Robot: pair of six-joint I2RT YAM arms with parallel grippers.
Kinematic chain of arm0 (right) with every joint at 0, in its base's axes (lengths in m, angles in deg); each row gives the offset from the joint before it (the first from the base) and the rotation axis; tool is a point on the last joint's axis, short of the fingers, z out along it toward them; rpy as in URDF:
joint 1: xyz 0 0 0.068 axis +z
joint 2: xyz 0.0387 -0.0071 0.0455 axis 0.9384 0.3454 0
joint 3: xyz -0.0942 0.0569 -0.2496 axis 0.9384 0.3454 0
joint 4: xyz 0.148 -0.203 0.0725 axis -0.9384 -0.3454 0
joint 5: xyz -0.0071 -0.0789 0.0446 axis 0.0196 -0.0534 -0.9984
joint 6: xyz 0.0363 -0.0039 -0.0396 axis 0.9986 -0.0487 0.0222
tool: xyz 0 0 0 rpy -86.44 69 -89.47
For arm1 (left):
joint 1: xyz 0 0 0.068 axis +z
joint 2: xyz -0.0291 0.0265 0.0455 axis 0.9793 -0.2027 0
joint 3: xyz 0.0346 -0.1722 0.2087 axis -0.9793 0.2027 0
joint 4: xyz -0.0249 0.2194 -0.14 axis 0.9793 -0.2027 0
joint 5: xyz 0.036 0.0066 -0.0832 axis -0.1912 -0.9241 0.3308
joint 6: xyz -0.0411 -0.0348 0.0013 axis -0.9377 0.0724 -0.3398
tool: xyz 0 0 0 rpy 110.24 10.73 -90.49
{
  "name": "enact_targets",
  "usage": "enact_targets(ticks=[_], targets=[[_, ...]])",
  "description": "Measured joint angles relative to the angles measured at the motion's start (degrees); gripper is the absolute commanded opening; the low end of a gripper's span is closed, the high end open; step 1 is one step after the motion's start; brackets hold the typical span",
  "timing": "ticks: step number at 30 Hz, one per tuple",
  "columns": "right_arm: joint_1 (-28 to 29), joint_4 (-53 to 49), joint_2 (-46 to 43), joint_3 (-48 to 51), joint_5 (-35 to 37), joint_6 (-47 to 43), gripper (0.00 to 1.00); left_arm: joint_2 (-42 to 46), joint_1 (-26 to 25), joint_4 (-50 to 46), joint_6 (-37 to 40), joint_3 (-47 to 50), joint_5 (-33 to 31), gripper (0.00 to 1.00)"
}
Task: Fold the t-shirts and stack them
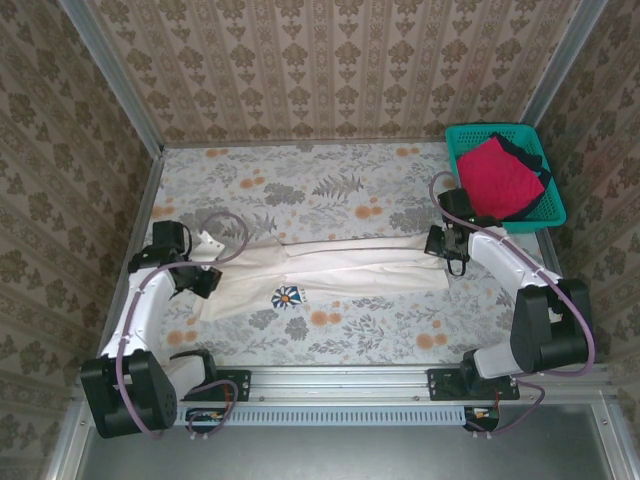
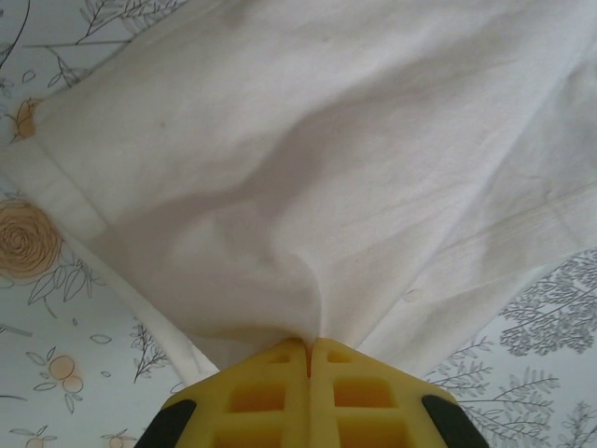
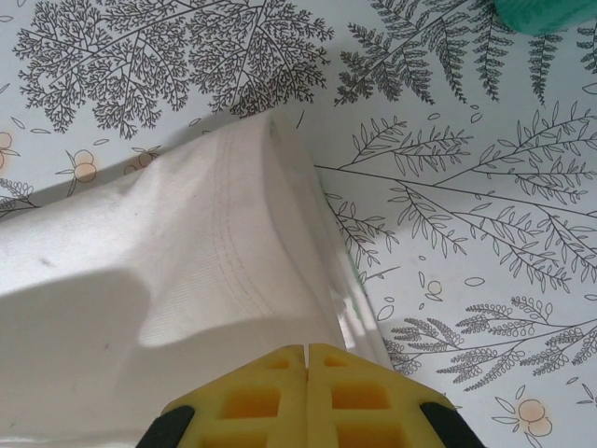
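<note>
Top external – cream-white t-shirt [image 1: 350, 265] held at both ends.
Top external: shirt lies as a long folded band across the counter [image 1: 300, 190], left claw [image 1: 205, 280] and right claw [image 1: 450, 260] at opposite ends, probably to keep it taut; crimson-red t-shirt [image 1: 497, 178] and dark t-shirt [image 1: 522, 150] sit in the teal basket [image 1: 460, 140]. Left wrist: claw clenched on gathered cloth. Right wrist: claw clenched on the hemmed edge – both grips closed.

Both arms stretched low over the table, left gripper [image 2: 308, 345] and right gripper [image 3: 308, 351] each pinched closed on cream-white t-shirt [image 1: 350, 266]
</note>
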Motion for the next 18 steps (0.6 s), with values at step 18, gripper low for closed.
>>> enact_targets(ticks=[18], targets=[[0.00, -2.84, -3.96, 0.13, 0.02, 1.40, 0.00, 4.55, 3.98, 0.85, -1.11, 1.81, 0.31, 0.00]])
